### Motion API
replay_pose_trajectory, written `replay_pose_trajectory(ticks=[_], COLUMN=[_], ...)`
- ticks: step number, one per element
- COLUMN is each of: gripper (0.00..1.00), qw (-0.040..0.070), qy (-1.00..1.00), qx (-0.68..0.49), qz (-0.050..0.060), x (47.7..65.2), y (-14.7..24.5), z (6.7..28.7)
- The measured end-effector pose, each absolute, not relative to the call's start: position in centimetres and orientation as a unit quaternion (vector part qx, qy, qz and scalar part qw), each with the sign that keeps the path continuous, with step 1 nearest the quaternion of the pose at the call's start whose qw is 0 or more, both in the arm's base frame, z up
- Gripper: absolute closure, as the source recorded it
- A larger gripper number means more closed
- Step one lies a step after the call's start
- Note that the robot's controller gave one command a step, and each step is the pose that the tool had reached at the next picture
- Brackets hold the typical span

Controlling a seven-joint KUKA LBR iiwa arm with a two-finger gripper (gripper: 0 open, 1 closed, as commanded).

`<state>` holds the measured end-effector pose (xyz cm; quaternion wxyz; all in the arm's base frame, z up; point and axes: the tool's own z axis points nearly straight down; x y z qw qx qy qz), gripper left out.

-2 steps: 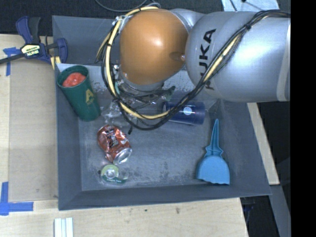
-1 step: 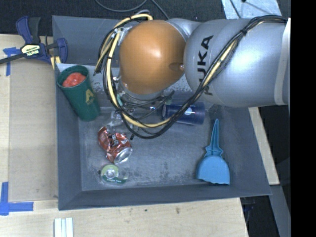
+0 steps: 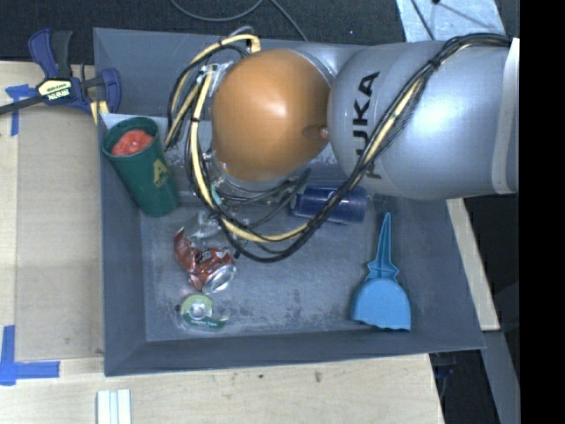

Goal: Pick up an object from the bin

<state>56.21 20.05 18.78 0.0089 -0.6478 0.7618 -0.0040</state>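
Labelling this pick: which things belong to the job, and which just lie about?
Job: gripper; grey bin; crumpled red-and-silver wrapper, the thing nearest the gripper, so the likely pick.
Lying about: green cup; dark blue cylinder; blue scoop-like tool; small clear round thing.

One each: green cup (image 3: 146, 170), blue scoop (image 3: 382, 299), cylinder (image 3: 349, 206), wrapper (image 3: 203, 261), ring (image 3: 199, 310).

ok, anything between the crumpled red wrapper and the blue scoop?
Nothing. In the camera view, the stretch between the crumpled red wrapper and the blue scoop is bare bin floor.
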Motion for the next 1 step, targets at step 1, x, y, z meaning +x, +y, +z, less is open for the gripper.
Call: replay_pose_trajectory(ticks=[1], gripper=[1.00], qw=[0.013], qy=[0.819], qx=[-0.574], qz=[-0.004], x=[57.98], y=[20.54], z=[16.59])
